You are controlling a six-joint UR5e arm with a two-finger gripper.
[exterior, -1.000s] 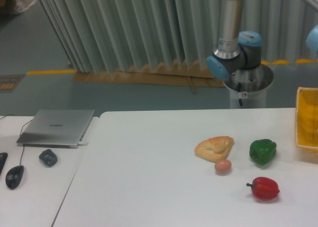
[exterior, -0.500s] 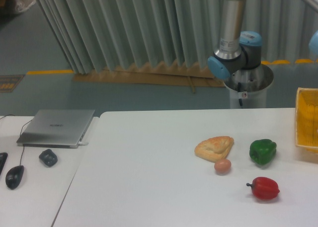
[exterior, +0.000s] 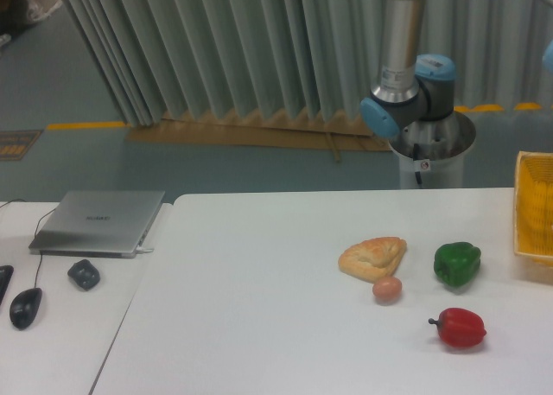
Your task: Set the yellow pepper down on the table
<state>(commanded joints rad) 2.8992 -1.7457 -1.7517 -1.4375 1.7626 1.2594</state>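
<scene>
The yellow pepper is out of view. The large white table [exterior: 259, 308] fills the lower frame. Only the arm's base and upright link [exterior: 406, 66] show behind the table's far edge; the arm runs out of the frame at the top and right, and the gripper is not in view. On the table's right part lie a green pepper [exterior: 457, 264] and a red pepper [exterior: 460, 328].
A yellow basket [exterior: 536, 207] stands at the right edge of the table. A bread piece [exterior: 373, 257] and a small egg-like object [exterior: 387, 289] lie left of the green pepper. A smaller desk at the left carries a laptop [exterior: 98, 222], a mouse [exterior: 25, 307] and a dark object [exterior: 84, 274].
A blue part of the arm at the top right edge has slid further out of the frame. Everything on the table stays put.
</scene>
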